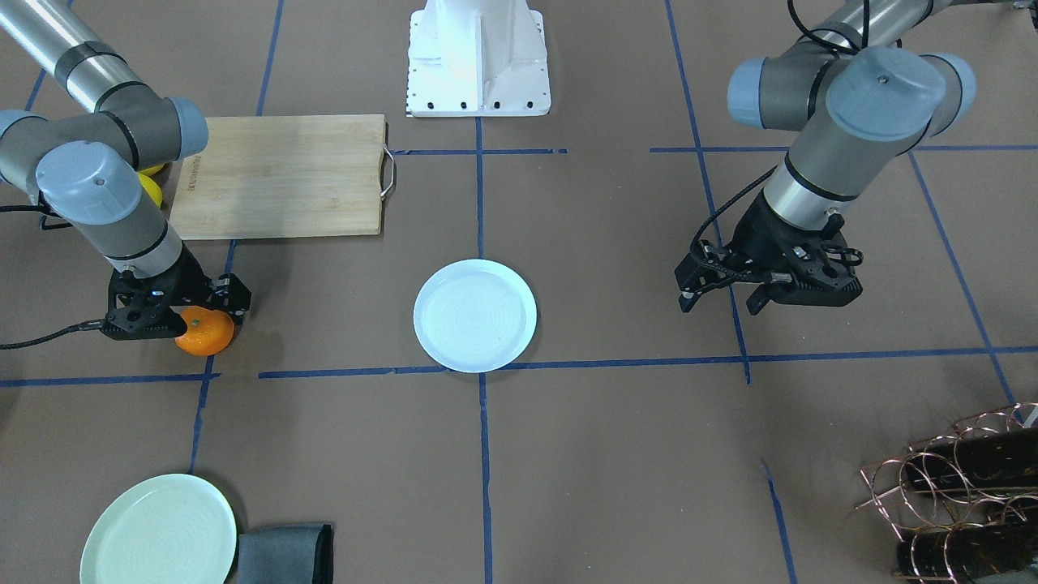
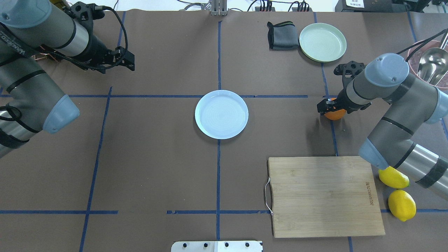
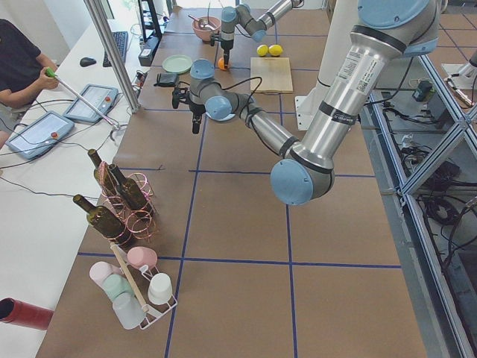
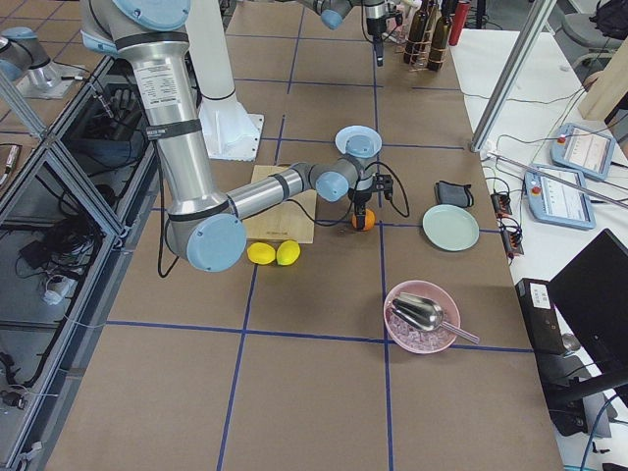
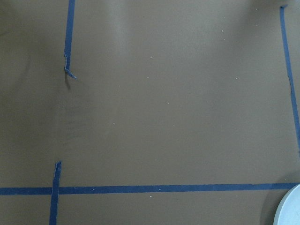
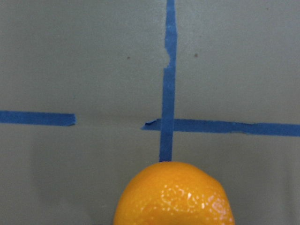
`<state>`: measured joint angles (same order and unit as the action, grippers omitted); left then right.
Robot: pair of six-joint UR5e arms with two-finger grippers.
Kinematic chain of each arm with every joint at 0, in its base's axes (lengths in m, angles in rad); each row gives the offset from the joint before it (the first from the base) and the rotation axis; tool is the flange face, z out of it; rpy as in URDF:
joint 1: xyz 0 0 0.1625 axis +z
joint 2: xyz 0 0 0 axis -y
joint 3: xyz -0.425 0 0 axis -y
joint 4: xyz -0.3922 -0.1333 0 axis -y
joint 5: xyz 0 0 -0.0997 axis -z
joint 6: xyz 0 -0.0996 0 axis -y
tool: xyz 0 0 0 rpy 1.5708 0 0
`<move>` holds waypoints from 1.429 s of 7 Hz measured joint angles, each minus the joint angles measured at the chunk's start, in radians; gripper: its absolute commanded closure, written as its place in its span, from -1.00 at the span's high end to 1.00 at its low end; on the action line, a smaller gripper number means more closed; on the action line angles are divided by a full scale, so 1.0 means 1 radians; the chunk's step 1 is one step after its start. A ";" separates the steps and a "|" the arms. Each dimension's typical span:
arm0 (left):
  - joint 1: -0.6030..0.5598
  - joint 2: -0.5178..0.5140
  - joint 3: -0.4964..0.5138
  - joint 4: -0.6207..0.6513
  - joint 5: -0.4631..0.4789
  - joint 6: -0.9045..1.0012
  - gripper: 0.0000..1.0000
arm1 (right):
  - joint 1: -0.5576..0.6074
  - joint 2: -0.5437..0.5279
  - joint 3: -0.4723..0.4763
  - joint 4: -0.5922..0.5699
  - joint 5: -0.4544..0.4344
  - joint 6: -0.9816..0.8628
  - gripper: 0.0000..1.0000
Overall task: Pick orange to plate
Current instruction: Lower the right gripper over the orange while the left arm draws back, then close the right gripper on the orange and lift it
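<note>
The orange [image 1: 204, 332] lies on the brown table at a blue tape crossing, and fills the bottom middle of the right wrist view [image 6: 174, 194]. My right gripper [image 1: 209, 312] is down over it, a finger on each side, and is open around the orange [image 2: 335, 113]. The pale bluish-white plate [image 1: 475, 315] sits empty at the table's centre [image 2: 221, 114], well apart from the orange. My left gripper [image 1: 722, 298] hangs open above bare table on the other side of the plate. A sliver of the plate's rim [image 5: 289, 208] shows in the left wrist view.
A wooden cutting board [image 2: 323, 195] lies near the robot's base, with two yellow lemons [image 2: 397, 189] beside it under my right arm. A mint-green plate [image 2: 322, 42] and a folded grey cloth [image 2: 281, 35] sit at the far side. A pink bowl with a scoop [image 4: 422, 316] and a wire bottle rack [image 1: 965, 487] stand at the table's ends.
</note>
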<state>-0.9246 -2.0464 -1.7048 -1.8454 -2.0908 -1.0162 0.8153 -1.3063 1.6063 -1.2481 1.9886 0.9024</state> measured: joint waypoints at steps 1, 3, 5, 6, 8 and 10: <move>0.000 0.000 0.000 0.000 0.000 0.000 1.00 | 0.010 0.002 -0.004 0.000 -0.001 -0.008 1.00; 0.000 0.000 -0.001 -0.001 0.000 0.000 1.00 | 0.017 0.004 -0.010 -0.001 -0.002 -0.009 -0.38; 0.000 0.000 -0.001 -0.002 0.000 -0.001 1.00 | 0.021 0.024 -0.010 -0.007 -0.001 0.000 -1.00; 0.000 0.000 -0.001 -0.002 0.000 -0.001 1.00 | 0.029 0.033 -0.008 -0.009 0.003 0.000 -1.00; 0.000 0.000 -0.001 -0.002 0.000 -0.001 1.00 | 0.057 0.049 0.006 -0.012 0.023 0.001 -1.00; -0.008 0.003 -0.001 -0.001 0.000 0.007 1.00 | 0.088 0.087 0.032 -0.017 0.088 0.018 -1.00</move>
<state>-0.9321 -2.0430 -1.7054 -1.8466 -2.0908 -1.0087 0.9035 -1.2191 1.6385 -1.2650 2.0764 0.9200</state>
